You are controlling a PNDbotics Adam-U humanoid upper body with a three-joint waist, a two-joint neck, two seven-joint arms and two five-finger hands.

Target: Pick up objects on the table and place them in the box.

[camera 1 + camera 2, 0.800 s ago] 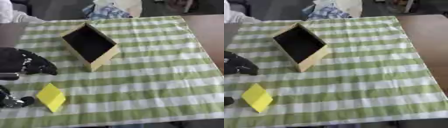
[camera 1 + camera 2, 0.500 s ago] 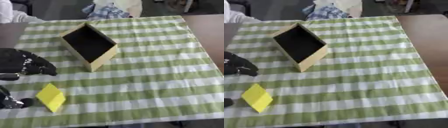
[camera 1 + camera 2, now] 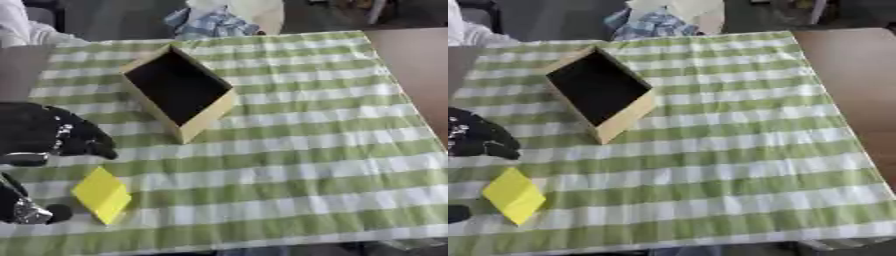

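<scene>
A yellow block lies on the green-and-white checked cloth near the front left. My black left hand comes in from the left edge, just behind and left of the block. Its fingers point toward the block. A dark tip that looks like its thumb shows lower down at the block's left side. The hand is open and holds nothing. The open wooden box with a dark inside stands askew behind the block, left of centre. My right hand shows in neither view.
A heap of blue-and-white cloth lies past the table's far edge. Bare brown tabletop shows to the right of the checked cloth. A white sleeve sits at the far left corner.
My left hand has shifted slightly downward. The box and the block have stayed in place.
</scene>
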